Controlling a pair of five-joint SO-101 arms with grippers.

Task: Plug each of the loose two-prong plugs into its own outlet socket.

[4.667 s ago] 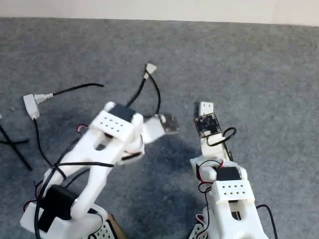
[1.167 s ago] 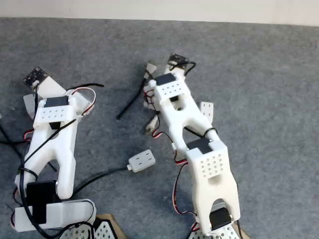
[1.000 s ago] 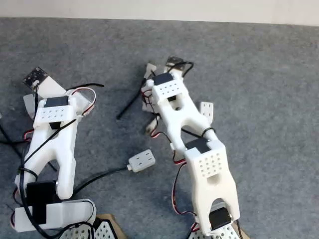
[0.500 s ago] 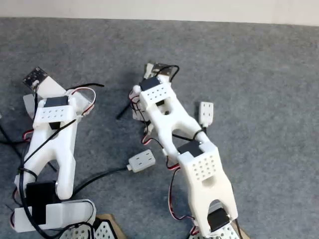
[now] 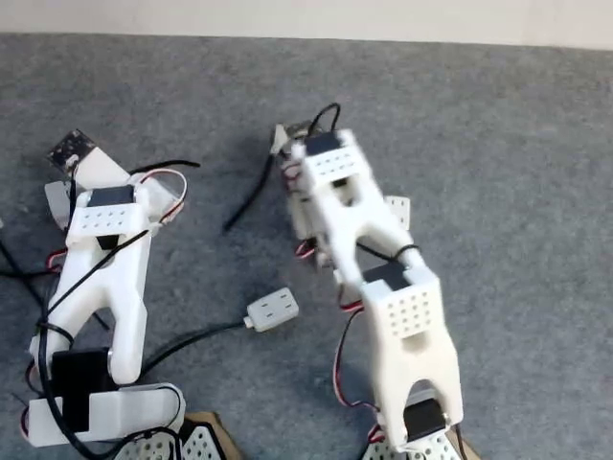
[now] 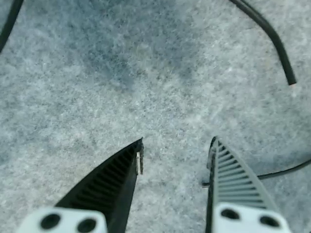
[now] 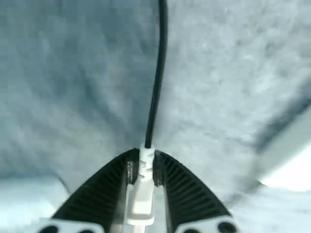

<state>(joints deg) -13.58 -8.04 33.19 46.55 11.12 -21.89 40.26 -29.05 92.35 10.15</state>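
Black ribbed fingers of the right claw [image 7: 144, 158] sit narrow, pinched on a white plug [image 7: 140, 196] that lies lengthwise between them. From the plug's end a black cord [image 7: 155, 87] leaves the fingertips and runs straight off over the grey carpet. In the high view another cord goes from a loose white plug toward 7 o'clock and stops with its far end loose on the bench [image 5: 498, 144]. The white right arm [image 5: 369, 230] rises from its base at 5 o'clock of that view and stretches toward 11 o'clock, so its wrist hangs near 12 o'clock. At 4 o'clock from the wrist a white socket [image 5: 397, 213] lies flat, just beside the forearm and partly hidden by it. A second socket [image 5: 271, 309] lies at 6 o'clock from the wrist, well apart from the claw and between the two arms. Its black lead [image 5: 201, 333] trails toward 8 o'clock and passes under the left arm [image 5: 101, 278].

The left claw [image 6: 177, 144] stands wide, with nothing between its fingers and bare carpet below. A loose black cable [image 6: 265, 36] ends on the carpet beyond the fingertips. The left arm sits at 9 o'clock of the high view, with its base at 7 o'clock and its wrist at 10 o'clock.
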